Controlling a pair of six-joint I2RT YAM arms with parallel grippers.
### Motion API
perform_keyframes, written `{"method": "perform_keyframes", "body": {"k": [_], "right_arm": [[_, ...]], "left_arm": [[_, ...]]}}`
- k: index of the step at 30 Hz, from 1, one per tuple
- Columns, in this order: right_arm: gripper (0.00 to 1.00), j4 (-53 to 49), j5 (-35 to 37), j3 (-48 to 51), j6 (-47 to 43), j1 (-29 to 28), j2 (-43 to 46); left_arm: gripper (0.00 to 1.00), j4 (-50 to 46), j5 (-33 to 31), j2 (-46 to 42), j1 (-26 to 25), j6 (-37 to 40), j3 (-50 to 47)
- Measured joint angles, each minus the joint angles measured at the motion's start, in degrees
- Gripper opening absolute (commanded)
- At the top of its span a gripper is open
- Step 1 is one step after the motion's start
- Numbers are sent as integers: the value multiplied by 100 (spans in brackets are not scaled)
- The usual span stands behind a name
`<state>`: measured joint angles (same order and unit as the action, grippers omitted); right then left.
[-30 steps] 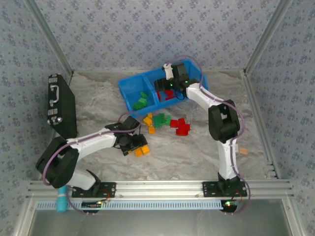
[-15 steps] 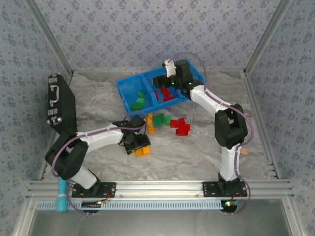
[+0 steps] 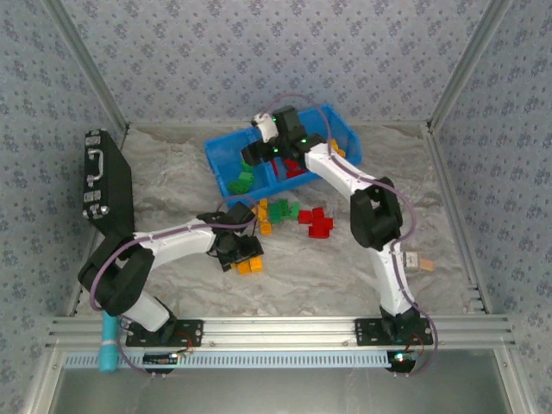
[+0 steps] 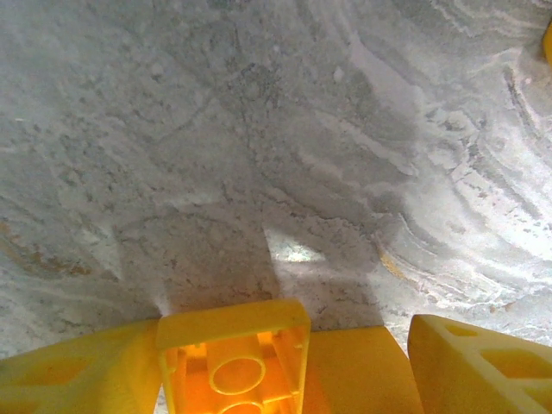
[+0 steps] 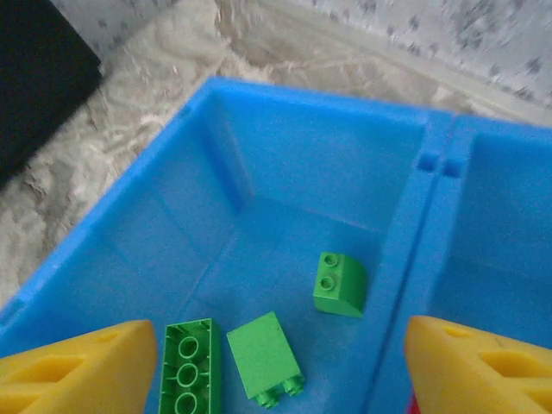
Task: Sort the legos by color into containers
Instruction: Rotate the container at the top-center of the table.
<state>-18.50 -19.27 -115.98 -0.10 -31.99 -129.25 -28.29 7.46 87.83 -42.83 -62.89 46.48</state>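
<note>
- Left end effector (image 4: 285, 332): low over the table (image 4: 259, 129), with an orange-yellow brick (image 4: 233, 362) between its fingers. It is not clamped yet. Judged step: pickup.
- Next move calls for a firm pinch, then a lift toward the bin.
- Loose bricks (image 3: 317, 222) in red, green and orange lie mid-table, near the bin.
- Blue bin (image 5: 285, 147): the left compartment holds three green bricks (image 5: 338, 285).
- Right end effector (image 5: 280, 345): spread and empty above that compartment.
</note>
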Motion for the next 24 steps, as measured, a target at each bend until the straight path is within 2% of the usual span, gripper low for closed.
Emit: {"method": "perform_keyframes", "body": {"k": [6, 12, 16, 22, 24], "right_arm": [[74, -669, 476, -1058, -103, -107, -647], [74, -1200, 918, -1180, -57, -76, -870], [72, -1362, 970, -1224, 31, -50, -914], [48, -1591, 892, -1773, 205, -90, -1246], [44, -1670, 866, -2002, 299, -118, -1403]], "left_arm": [[74, 173, -2, -168, -4, -2, -177], [74, 258, 24, -216, 44, -7, -243], [74, 262, 70, -221, 83, -4, -247], [74, 262, 92, -219, 94, 0, -247], [74, 262, 90, -219, 94, 0, -247]]}}
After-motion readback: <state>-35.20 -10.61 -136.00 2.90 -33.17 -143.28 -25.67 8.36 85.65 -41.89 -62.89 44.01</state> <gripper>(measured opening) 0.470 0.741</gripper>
